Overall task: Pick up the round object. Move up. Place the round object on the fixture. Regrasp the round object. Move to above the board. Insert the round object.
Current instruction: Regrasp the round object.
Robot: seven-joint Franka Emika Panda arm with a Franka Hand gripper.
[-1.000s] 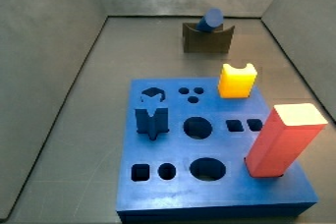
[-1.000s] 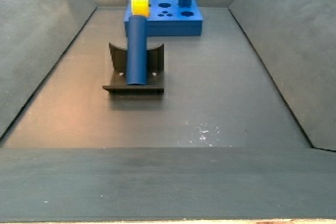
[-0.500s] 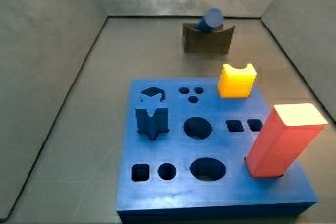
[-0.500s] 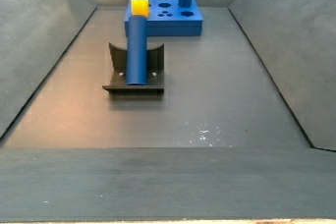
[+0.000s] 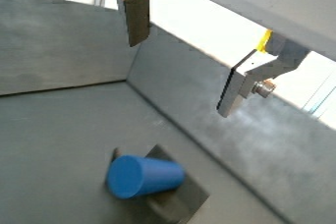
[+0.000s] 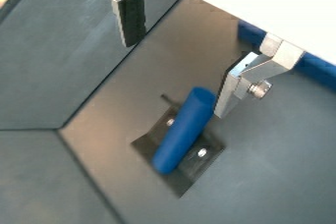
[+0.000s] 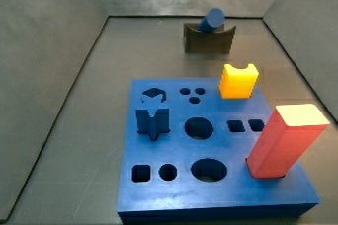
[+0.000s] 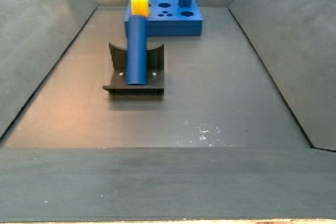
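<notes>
The round object, a plain blue rod, lies in the notch of the dark fixture, seen in both side views: rod (image 7: 212, 19) (image 8: 137, 49), fixture (image 7: 208, 40) (image 8: 134, 81). It also shows in both wrist views, rod (image 5: 143, 175) (image 6: 184, 130) on the fixture (image 5: 178, 200) (image 6: 184, 165). My gripper (image 5: 184, 54) (image 6: 180, 56) is open and empty, well above the rod; it is out of both side views. The blue board (image 7: 218, 152) (image 8: 168, 17) with its holes lies apart from the fixture.
On the board stand a yellow block (image 7: 239, 80), a tall red block (image 7: 284, 140) and a notched blue peg (image 7: 153, 123). Grey walls (image 7: 53, 71) enclose the floor on all sides.
</notes>
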